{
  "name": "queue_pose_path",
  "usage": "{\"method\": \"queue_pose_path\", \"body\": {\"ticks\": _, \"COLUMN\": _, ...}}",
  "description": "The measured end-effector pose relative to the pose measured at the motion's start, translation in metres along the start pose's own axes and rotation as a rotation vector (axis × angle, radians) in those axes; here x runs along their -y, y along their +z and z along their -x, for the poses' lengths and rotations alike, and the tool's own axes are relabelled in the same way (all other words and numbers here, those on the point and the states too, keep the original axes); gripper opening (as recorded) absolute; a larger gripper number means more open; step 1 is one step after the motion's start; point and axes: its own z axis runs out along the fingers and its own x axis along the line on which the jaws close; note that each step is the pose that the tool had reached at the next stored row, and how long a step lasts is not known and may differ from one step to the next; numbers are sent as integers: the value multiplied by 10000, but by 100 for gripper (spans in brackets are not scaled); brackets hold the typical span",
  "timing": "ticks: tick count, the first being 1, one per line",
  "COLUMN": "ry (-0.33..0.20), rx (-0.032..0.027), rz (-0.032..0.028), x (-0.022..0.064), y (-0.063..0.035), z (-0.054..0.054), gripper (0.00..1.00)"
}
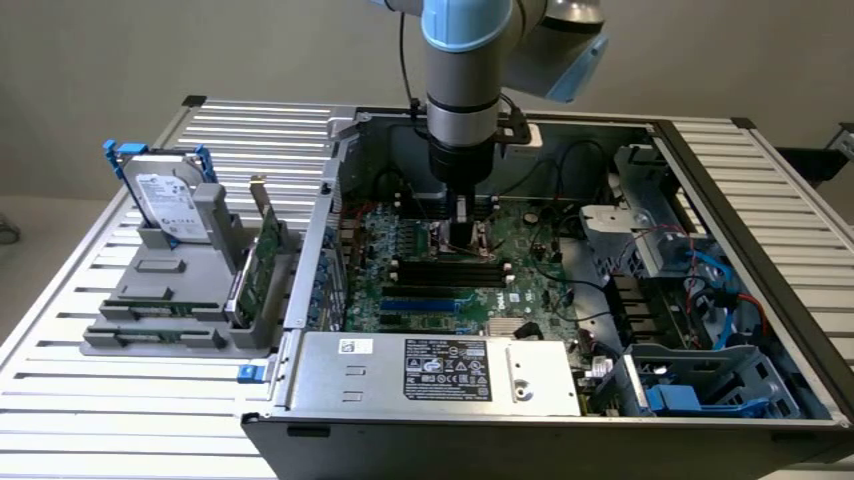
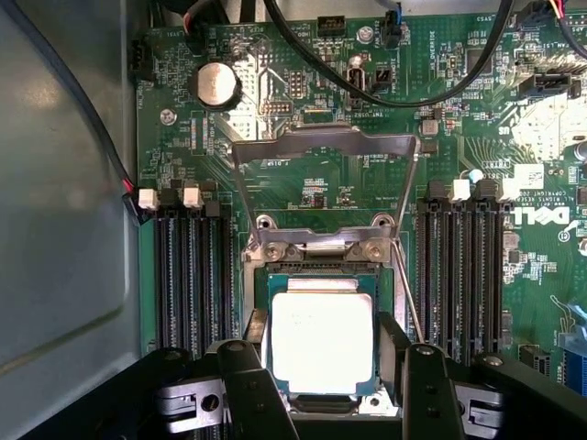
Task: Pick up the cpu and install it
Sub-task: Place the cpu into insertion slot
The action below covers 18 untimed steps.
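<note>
In the exterior view, the arm reaches straight down into an open computer case (image 1: 641,260) that lies on a slatted counter (image 1: 120,400). Its claw (image 1: 463,235) is low over the middle of the green motherboard (image 1: 534,290). On the exterior view's left, well apart from the case, a labelled hard drive (image 1: 167,200) stands upright in a grey holder (image 1: 160,300). In the wrist view, the cpu (image 2: 321,344) lies flat and square inside the socket frame (image 2: 316,249), silvery top upward. The metal load plate (image 2: 321,151) is swung open beyond it. The claw (image 2: 327,408) straddles the cpu, but I cannot tell whether it is clamped on the chip or has let go. Black memory slots (image 2: 193,275) run along both sides of the socket, and a coin battery (image 2: 215,84) sits farther up the board.
</note>
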Motion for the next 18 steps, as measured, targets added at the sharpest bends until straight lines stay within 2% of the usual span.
{"method": "queue_pose_path", "body": {"ticks": 18, "ry": -2, "rx": 2, "rz": -8, "x": 5, "y": 68, "z": 19, "gripper": 55}}
